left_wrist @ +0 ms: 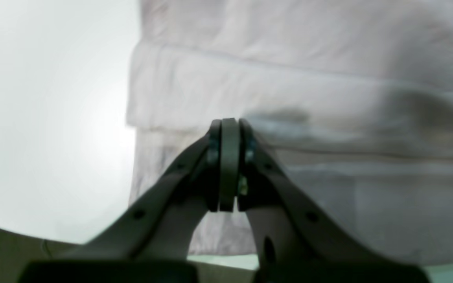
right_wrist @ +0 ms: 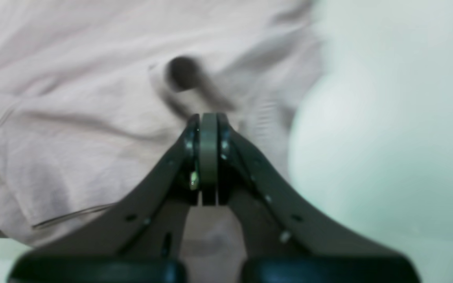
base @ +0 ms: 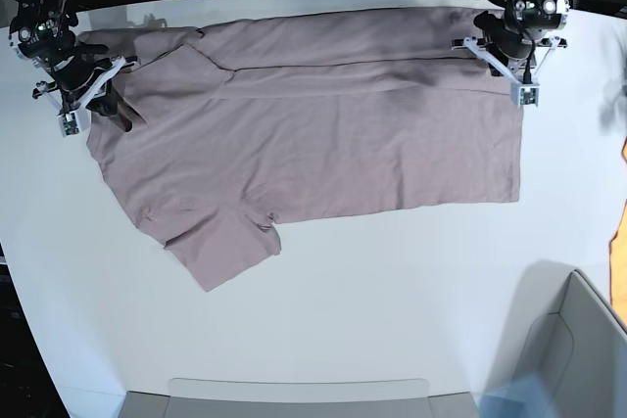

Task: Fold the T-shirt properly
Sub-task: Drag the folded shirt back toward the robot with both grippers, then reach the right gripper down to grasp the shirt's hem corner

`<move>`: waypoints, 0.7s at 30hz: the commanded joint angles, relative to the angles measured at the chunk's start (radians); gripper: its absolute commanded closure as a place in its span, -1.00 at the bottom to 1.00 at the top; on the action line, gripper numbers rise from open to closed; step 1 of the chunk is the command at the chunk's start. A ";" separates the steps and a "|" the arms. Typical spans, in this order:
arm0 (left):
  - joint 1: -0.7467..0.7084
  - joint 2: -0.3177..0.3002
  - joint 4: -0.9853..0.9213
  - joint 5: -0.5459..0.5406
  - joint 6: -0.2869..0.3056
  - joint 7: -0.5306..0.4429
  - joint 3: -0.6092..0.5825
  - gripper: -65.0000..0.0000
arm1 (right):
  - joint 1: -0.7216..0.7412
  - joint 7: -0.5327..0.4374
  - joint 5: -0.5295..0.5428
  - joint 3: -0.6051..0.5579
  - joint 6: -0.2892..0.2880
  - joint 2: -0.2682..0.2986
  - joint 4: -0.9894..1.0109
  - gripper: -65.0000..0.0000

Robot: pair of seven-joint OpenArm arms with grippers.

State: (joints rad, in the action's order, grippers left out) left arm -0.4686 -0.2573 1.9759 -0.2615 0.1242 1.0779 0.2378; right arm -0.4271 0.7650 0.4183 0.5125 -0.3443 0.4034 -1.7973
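Left wrist: left gripper [left_wrist: 229, 129] clenched, nothing visibly between the jaws, over the T-shirt [left_wrist: 309, 98] hem edge.
Right wrist: right gripper [right_wrist: 209, 125] clenched above wrinkled fabric.
Base: T-shirt spread flat across the white table [base: 392, 291], far strip folded over; grippers at opposite ends.

The scene is evenly and brightly lit from above. In the base view the white surface [base: 372, 281] is rendered sharply, with faint shadows cast beside the T-shirt [base: 323, 134] and a soft grey shadow at the near right. Both wrist views are blurred and washed out; the cloth is smeared, the surface glares pale, and the fingers [left_wrist: 210, 157] appear dark and soft-edged.
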 commanded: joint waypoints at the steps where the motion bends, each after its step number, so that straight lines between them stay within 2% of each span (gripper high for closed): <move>1: 0.001 -0.009 0.026 0.001 -0.002 0.015 0.005 1.00 | 0.010 0.003 0.011 0.021 0.000 0.015 -0.037 1.00; 3: 0.011 -0.009 0.038 0.001 -0.002 0.026 0.005 1.00 | 0.038 0.034 0.011 0.039 -0.002 0.022 -0.054 1.00; 7: 0.035 -0.007 0.036 0.001 -0.002 0.025 0.028 1.00 | 0.195 0.041 0.006 0.022 -0.003 0.035 0.001 1.00; 12: 0.101 0.013 0.036 0.001 -0.002 0.035 0.028 1.00 | 0.497 0.035 0.003 -0.214 -0.003 0.098 0.294 1.00; 15: 0.104 0.014 0.035 0.001 -0.002 0.037 0.024 1.00 | 0.673 0.023 0.003 -0.349 -0.002 0.090 0.517 1.00; 18: 0.104 0.014 0.033 0.001 -0.002 0.037 0.022 1.00 | 0.758 -0.069 -0.048 -0.446 0.003 0.071 0.698 1.00; 21: 0.104 0.016 0.032 0.001 -0.002 0.037 0.022 1.00 | 0.775 -0.132 -0.149 -0.501 0.003 0.053 0.805 1.00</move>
State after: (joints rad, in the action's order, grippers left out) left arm -0.3683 -0.2348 1.9934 -0.2584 0.1207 1.1278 0.2565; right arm 0.3283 0.6468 0.2642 0.0063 -0.3374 0.4370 -0.9794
